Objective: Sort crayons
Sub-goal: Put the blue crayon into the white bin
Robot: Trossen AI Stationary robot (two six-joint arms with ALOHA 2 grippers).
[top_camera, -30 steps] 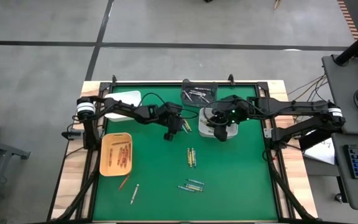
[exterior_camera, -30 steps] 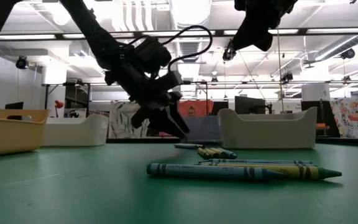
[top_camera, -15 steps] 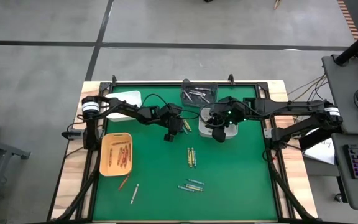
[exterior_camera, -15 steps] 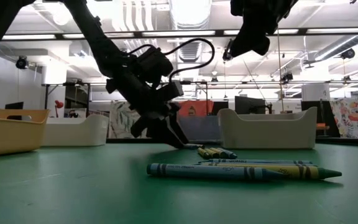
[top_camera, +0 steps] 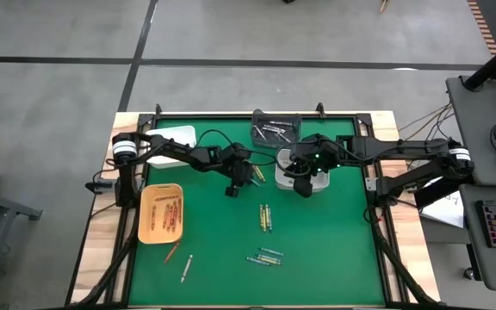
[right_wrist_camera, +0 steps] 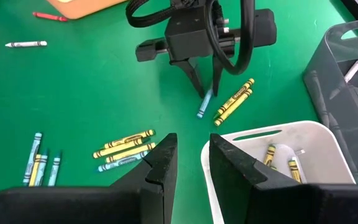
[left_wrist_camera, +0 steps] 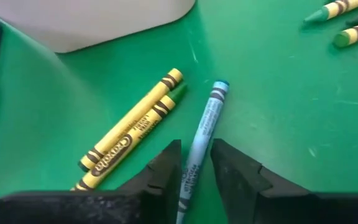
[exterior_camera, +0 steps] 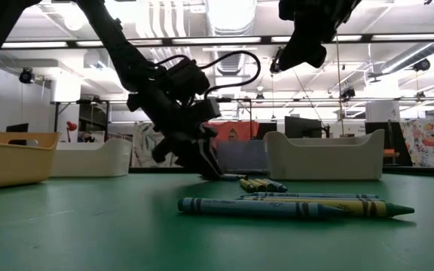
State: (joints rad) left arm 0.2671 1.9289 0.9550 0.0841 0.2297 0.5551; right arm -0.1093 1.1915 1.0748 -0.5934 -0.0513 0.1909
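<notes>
My left gripper (left_wrist_camera: 196, 155) is open and narrow, pointing down with its tips at the green mat (exterior_camera: 211, 173). Its fingers stand on either side of a blue crayon (left_wrist_camera: 204, 134) that lies flat on the mat, also in the right wrist view (right_wrist_camera: 202, 104). A pair of yellow crayons (left_wrist_camera: 132, 134) lies right beside it. My right gripper (right_wrist_camera: 193, 149) is slightly open and empty, held above the white bin (right_wrist_camera: 272, 134), which holds yellow crayons (right_wrist_camera: 269, 154). More crayons lie in groups mid-table (top_camera: 266, 217) and nearer the front (top_camera: 265, 257). My left gripper's fingers (left_wrist_camera: 166, 168) stand across the blue crayon near its near end (left_wrist_camera: 188, 180), coming from above. A thin strip of mat shows on each side, and I cannot tell whether they touch it. The crayon lies flat on the mat.
An orange tray (top_camera: 149, 226) with red crayons sits at the left. A grey bin (right_wrist_camera: 328, 81) holds grey-white crayons at the far side. A white tray (top_camera: 172, 135) is at the far left. A red crayon (top_camera: 171, 252) and a white crayon (top_camera: 186, 268) lie near the front left.
My left gripper has gone down to the mat and now stands over the blue crayon. My right gripper has held almost still, staying high above the white bin.
</notes>
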